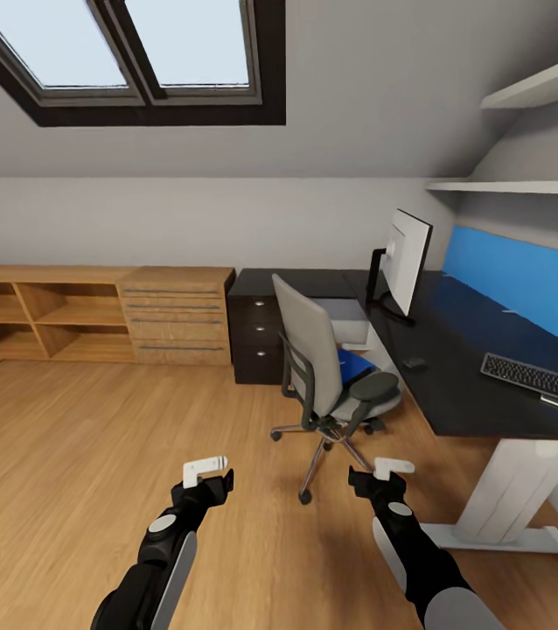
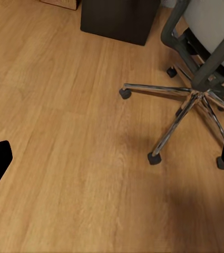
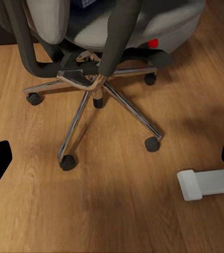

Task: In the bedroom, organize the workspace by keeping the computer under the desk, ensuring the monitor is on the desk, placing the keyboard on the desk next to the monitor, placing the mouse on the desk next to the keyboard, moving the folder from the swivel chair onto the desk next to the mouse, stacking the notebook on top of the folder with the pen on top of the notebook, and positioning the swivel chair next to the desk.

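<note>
Bedroom scene, attic ceiling with skylight [image 1: 139, 52] overhead. Table [image 1: 480, 350] stands at the right of the head view: black top, white pedestal leg [image 1: 511, 490], blue back panel [image 1: 524, 276]. Monitor [image 1: 407, 259] sits upright on the table's far end, pale back facing the room. Keyboard [image 1: 537, 381] lies on the table top toward the near right edge; mouse [image 1: 415, 362] is a small dark shape between monitor and keyboard, apart from both. Something thin and pale lies just beside the keyboard's near edge, possibly the pen, too small to tell.

Swivel chair [image 1: 331, 367] stands on the wooden floor [image 1: 95, 455] just left of the table, backrest toward the camera. Folder [image 1: 355, 365] lies blue on its seat, partly hidden by the backrest. Dark drawer cabinet [image 1: 257, 328] sits behind the chair; light wooden shelf unit [image 1: 95, 315] runs along the left wall.

Left end effector [image 1: 205, 471] hovers low over bare floor, fingers spread wide, holding nothing. Right end effector [image 1: 382, 473] hangs near the chair's chrome base [image 3: 90, 87], likewise wide and empty.
</note>
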Available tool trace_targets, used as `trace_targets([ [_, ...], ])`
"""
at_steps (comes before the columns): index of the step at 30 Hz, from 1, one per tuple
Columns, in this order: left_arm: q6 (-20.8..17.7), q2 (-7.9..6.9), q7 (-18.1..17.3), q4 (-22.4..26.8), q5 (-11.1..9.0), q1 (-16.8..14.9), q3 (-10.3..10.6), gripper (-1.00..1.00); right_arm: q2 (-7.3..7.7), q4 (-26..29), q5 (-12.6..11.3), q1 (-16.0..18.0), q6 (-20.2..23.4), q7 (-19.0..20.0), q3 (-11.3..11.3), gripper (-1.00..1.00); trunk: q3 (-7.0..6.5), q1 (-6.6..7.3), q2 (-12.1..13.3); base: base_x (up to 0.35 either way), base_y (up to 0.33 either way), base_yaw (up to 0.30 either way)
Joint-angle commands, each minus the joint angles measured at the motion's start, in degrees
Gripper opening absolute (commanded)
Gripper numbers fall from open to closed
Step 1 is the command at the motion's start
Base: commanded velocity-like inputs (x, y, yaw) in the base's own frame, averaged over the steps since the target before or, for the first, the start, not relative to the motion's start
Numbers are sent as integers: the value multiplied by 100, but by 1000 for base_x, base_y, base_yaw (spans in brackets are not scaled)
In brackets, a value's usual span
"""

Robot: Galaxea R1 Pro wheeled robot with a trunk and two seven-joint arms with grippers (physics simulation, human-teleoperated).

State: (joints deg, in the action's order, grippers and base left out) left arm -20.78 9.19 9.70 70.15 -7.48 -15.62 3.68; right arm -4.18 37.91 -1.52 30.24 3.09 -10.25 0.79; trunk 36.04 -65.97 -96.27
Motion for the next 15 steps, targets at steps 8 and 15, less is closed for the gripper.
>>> trace_targets([
  [8,-22,-5,50,15,-65,-3,10,100,-4,40,-15,0,2,-16,8,100,77,-176,-325,0,0,25],
  [15,-22,-5,50,16,-69,-3,9,100,-2,121,-15,-9,3,-19,8,100,154,-330,-606,0,0,67],
])
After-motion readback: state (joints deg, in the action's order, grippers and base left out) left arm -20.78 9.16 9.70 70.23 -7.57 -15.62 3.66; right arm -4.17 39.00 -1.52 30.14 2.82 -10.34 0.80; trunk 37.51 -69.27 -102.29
